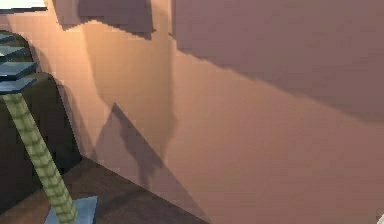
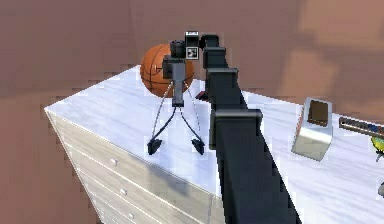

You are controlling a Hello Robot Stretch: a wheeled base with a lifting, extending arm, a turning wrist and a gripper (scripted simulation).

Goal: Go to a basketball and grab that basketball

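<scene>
Currently held: cannot tell; jaw state likewise unreadable.
Basketball [image 2: 155, 62]: on dresser [image 2: 108, 102], eleven o'clock of my gripper [image 2: 177, 146].
Advice: centre on its widest girth before lifting.

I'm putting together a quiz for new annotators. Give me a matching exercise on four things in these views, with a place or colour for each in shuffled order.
Things:
1 basketball
2 small white box
3 yellow-green pole
4 dresser

Descriptions:
A on a grey base, forward view's left
B orange, on the dresser top by the claw
C white, with drawers
D on the dresser top, arm side view's right

Pairs: 1-B; 2-D; 3-A; 4-C
</scene>
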